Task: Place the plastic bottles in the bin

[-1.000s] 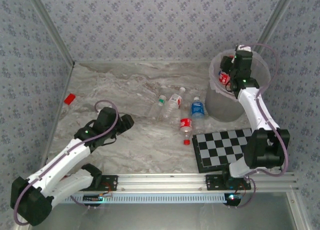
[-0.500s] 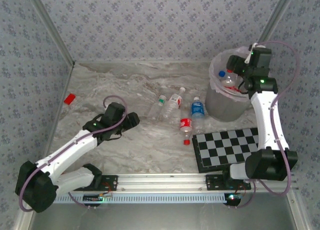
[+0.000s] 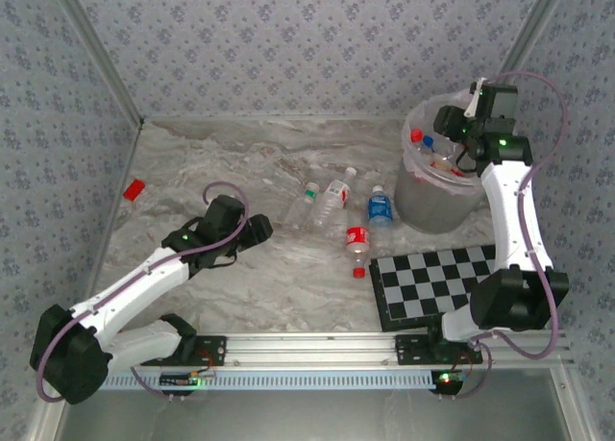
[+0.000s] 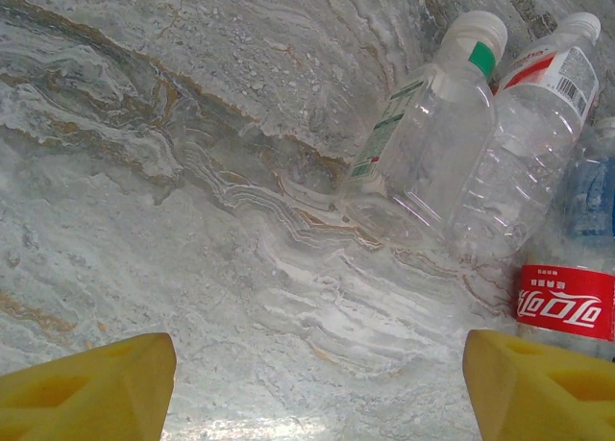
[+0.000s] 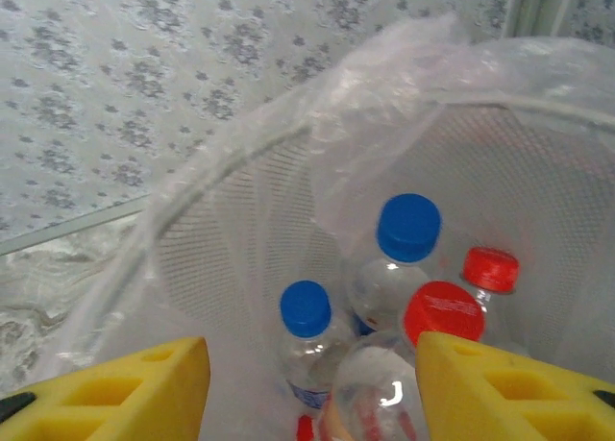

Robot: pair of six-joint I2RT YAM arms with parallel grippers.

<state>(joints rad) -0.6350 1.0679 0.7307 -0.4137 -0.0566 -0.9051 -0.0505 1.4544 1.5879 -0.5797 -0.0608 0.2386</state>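
Four plastic bottles lie mid-table: a white-capped one with a green neck band, a white-capped one with a red label, a blue-labelled one and a red-labelled one. My left gripper stands open just left of them, over bare marble. The bin stands at the far right, bag-lined, with several bottles inside, blue-capped and red-capped among them. My right gripper hangs open over the bin's mouth with nothing between its fingers.
A black-and-white checkerboard lies in front of the bin. A red cap sits on the red-labelled bottle. A small red block lies by the left wall. Patterned walls close in three sides.
The right gripper let go of a red-labelled bottle, which now lies in the bin, and drew back to the right. The left arm reached right toward the bottles on the table.
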